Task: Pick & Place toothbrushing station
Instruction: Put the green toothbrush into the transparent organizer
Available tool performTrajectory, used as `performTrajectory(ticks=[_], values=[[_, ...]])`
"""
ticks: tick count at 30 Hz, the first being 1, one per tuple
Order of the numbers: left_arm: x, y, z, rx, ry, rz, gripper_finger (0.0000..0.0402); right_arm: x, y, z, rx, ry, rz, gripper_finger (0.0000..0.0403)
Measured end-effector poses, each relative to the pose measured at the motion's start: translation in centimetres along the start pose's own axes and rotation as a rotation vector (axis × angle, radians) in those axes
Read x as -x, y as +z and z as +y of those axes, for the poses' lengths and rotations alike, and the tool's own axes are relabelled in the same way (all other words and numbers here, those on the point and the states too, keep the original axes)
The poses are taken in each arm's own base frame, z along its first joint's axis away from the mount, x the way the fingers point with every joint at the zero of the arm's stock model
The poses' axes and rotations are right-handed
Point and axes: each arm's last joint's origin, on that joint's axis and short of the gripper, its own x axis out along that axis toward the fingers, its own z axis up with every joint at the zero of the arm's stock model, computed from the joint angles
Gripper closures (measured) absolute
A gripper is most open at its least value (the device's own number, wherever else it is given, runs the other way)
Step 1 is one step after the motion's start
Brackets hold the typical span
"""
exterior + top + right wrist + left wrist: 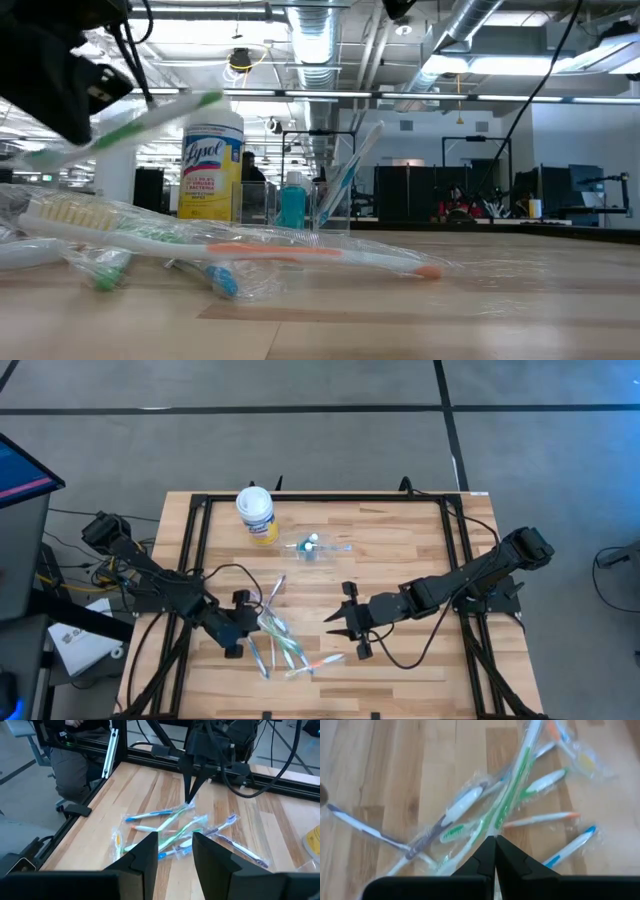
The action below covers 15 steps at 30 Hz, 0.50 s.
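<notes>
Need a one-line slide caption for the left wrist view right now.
Left gripper shut on a wrapped green toothbrush atop the scattered toothbrush pile on the wooden table.

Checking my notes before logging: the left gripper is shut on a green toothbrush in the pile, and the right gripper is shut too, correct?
Not quite. The left gripper is shut on the green toothbrush, but the right gripper is open and empty, as the right wrist view shows.

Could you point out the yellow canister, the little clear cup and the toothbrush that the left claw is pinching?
Yellow canister (256,513): high view, on its white lid.
Clear cup (309,549): high view, on its wall.
Green toothbrush (512,790): left wrist view, on its handle.
</notes>
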Motion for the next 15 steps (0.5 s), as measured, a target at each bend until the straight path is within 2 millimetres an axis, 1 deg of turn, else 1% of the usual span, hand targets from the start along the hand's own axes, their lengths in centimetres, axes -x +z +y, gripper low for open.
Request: performTrajectory(ticks=[6,11,15], values=[[0.6,1.9,0.2,0.051,0.000,-0.048,0.0401,-0.1,-0.1,-0.7,-0.016,-0.019,0.009,0.0291],[1.0,3.4,0.6,0.095,0.003,-0.085,0.0401,-0.1,-0.1,-0.7,-0.015,-0.019,0.013,0.0291],[1.3,4.4,1.0,0.151,0.007,-0.111,0.0401,-0.1,-0.5,-0.7,-0.007,-0.017,0.051,0.0291]])
